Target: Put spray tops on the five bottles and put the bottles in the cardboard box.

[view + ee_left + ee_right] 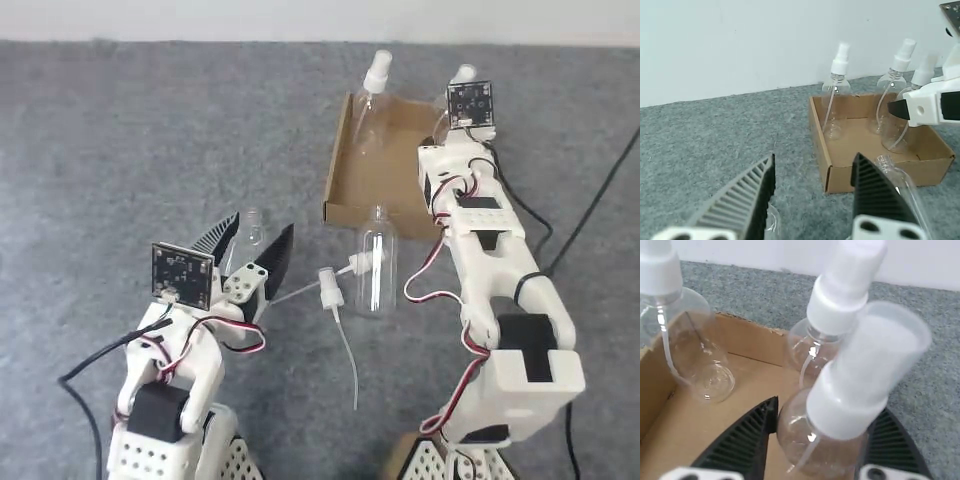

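Observation:
The cardboard box [345,170] lies at the far middle of the table. My right gripper [827,412] is over its right part, part open around a clear bottle [815,445] with a spray top and a clear cap. Two more topped bottles [690,350] [812,347] stand in the box. My left gripper [262,225] is open on the near left, its fingers on either side of an upright bottle [252,235] without a top. Another topless bottle [376,265] lies just in front of the box. Two loose spray tops [330,288] [360,262] with long tubes lie beside it.
Grey carpet [120,140] covers the table, with free room left of the box. The right arm [490,260] stretches along the right side toward the box. Black cables [590,210] run along the right edge and another at the near left.

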Action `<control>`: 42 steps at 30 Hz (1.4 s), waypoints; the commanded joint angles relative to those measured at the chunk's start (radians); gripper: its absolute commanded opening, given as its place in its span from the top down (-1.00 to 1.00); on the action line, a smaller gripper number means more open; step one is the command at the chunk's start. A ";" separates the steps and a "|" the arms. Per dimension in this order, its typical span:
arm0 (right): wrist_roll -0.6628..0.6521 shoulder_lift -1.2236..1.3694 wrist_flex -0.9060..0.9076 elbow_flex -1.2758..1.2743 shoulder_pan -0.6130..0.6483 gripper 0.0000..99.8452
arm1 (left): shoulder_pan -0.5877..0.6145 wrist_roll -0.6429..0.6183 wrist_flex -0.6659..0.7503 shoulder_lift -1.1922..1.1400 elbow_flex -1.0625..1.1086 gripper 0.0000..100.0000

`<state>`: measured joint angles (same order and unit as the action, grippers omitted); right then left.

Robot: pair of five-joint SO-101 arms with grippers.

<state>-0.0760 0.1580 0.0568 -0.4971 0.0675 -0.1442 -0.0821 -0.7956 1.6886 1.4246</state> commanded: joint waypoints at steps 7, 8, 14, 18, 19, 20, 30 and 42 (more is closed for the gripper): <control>-0.087 -0.015 -0.010 0.074 0.007 0.55 | 0.005 0.003 0.017 0.011 -0.004 0.55; -0.094 -0.015 -0.010 0.074 0.007 0.55 | 0.012 0.003 0.018 0.011 -0.004 0.55; -0.089 -0.015 -0.010 0.077 0.005 0.55 | 0.041 0.003 0.023 0.011 -0.005 0.55; -0.089 -0.016 -0.012 0.077 0.007 0.55 | 0.041 0.003 0.023 0.011 -0.005 0.55; -0.089 -0.021 -0.012 0.077 0.007 0.55 | 0.041 0.003 0.023 0.011 -0.005 0.55; -0.089 -0.028 -0.012 0.077 0.007 0.54 | 0.041 0.003 0.023 0.011 -0.005 0.55; -0.087 -0.108 0.071 0.078 0.007 0.25 | 0.043 0.003 0.023 0.011 -0.005 0.55; -0.087 -0.285 0.263 0.233 0.008 0.25 | 0.044 0.003 0.023 0.011 -0.005 0.55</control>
<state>-0.1511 0.0077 0.1918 -0.3913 0.0675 -0.1074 -0.0821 -0.7956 1.6886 1.4246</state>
